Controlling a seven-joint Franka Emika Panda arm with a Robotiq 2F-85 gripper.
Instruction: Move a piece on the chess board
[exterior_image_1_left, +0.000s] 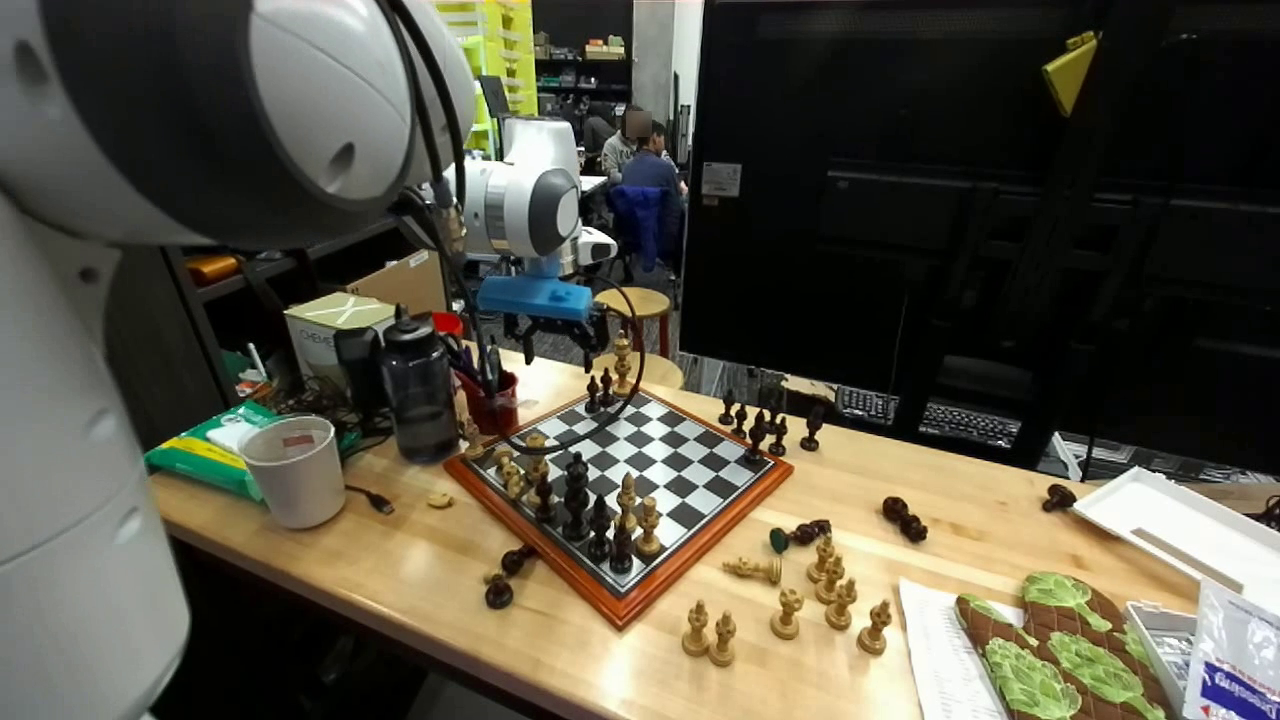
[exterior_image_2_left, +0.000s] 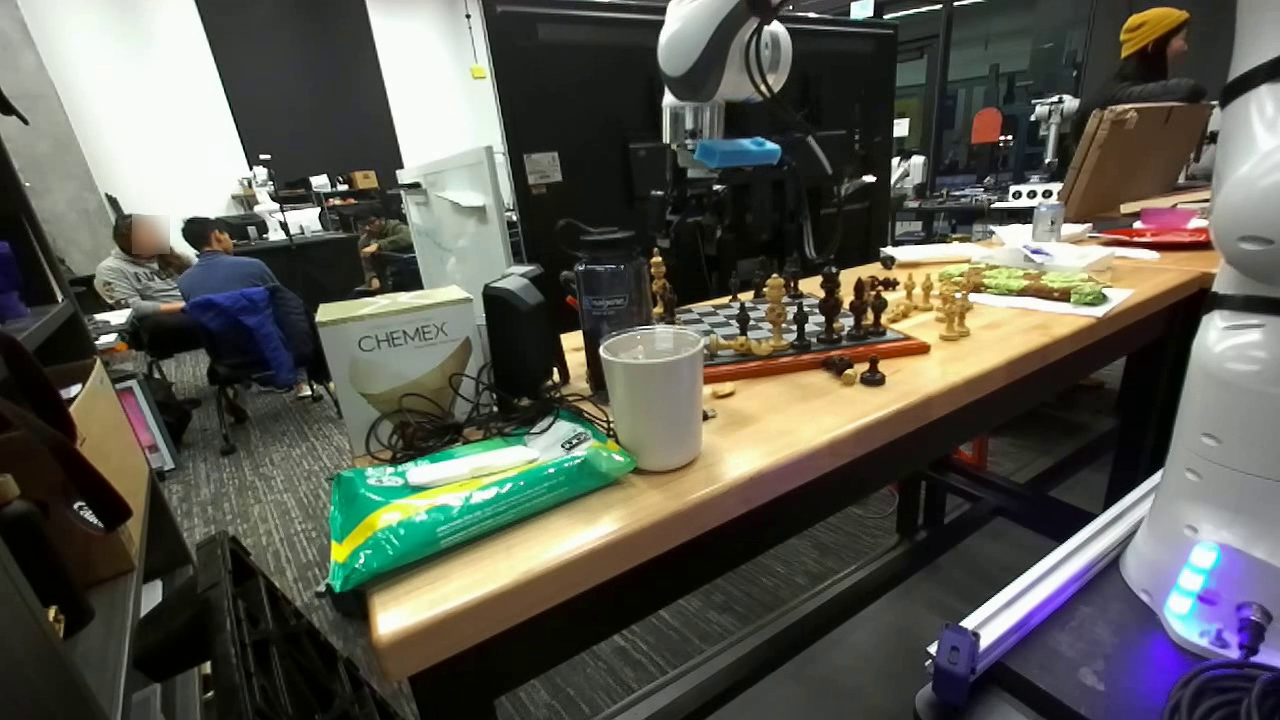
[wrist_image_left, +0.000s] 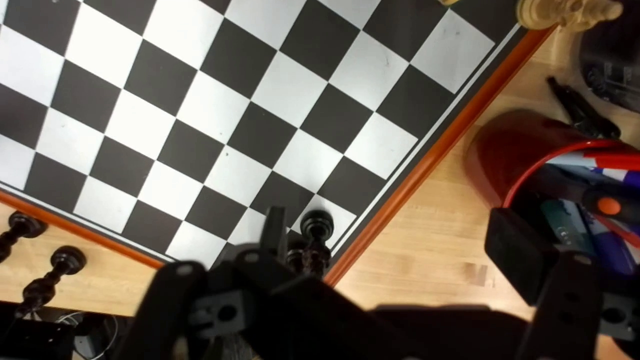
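Reddish-brown wood frames the chess board, which lies flat on the worktop. Jaws parted wide, nothing held, raised near the board's far edge in an exterior view. Two dark pieces stand by the far corner; in the wrist view they show close to one of the jaws, gap in height unclear. Near corner crowded: tall dark piece, pale piece, others. Off the board, one light piece on its side. Red cup just beside the board's edge.
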